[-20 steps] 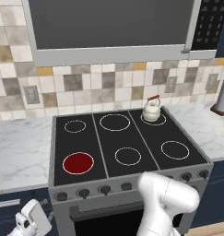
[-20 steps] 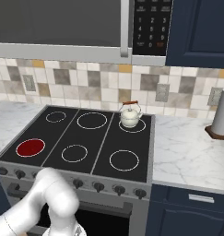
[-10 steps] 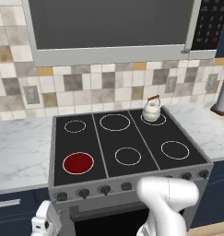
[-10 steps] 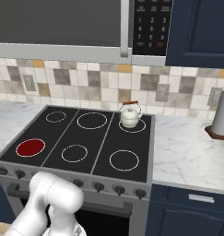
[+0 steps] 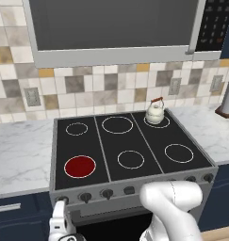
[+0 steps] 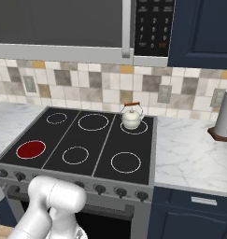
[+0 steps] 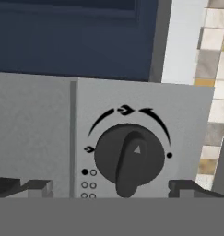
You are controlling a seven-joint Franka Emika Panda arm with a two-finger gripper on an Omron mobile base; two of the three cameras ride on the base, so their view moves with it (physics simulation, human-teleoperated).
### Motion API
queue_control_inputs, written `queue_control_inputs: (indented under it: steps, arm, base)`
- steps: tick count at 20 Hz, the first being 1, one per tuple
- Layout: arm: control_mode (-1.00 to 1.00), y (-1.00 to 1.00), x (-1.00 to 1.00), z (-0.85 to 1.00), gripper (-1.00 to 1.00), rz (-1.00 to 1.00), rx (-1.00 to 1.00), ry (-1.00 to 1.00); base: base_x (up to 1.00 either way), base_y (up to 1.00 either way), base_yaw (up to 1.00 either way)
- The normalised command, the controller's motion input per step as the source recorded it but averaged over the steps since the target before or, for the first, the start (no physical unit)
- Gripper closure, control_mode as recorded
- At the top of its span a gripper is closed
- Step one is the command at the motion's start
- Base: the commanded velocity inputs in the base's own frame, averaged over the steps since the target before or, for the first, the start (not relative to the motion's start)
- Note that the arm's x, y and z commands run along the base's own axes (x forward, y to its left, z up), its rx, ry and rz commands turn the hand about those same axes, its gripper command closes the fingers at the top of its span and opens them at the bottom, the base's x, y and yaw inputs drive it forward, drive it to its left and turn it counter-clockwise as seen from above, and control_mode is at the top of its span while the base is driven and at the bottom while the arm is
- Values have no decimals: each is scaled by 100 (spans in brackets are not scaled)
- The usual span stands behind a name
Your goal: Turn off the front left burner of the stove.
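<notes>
The front left burner [image 5: 80, 166] [image 6: 31, 149] glows red on the black glass stove [image 5: 134, 141] [image 6: 101, 144]. Dark knobs run along the grey front panel. My gripper [image 5: 60, 217] sits low in front of the panel's left end, just below the leftmost knob [image 5: 62, 199]. In the hand view that round dark knob [image 7: 129, 156] fills the middle, its bar handle standing nearly upright and leaning a little. My gripper [image 7: 111, 188] is open, one fingertip on each side of the knob and nothing held.
A white kettle [image 5: 155, 112] [image 6: 132, 117] stands on the back right zone. A grey microwave [image 5: 116, 28] hangs above the stove. Marble counters flank it, with a paper towel roll [image 6: 224, 121] at the far right. Dark blue cabinet fronts lie below.
The gripper has moved right and slightly up, from beside the blue cabinet toward the stove's leftmost knob. Its jaws have stayed wide.
</notes>
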Motion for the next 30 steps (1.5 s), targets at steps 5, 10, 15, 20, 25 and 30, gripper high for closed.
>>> queue_control_inputs:
  steps: [5,10,15,20,25,30]
  arm:
    - [-100,2,0,0,-100,7,2,-1]
    - [-100,4,0,9,-100,8,0,-5]
    - [-100,10,0,16,-100,7,0,-5]
    - [-100,0,0,6,-100,5,0,0]
    - [-100,0,3,0,-100,5,0,0]
    - [-100,0,11,0,-100,5,0,0]
  base:
    - [0,0,0]
    - [0,0,0]
    - [0,0,0]
    - [0,0,0]
    - [0,0,0]
    - [0,0,0]
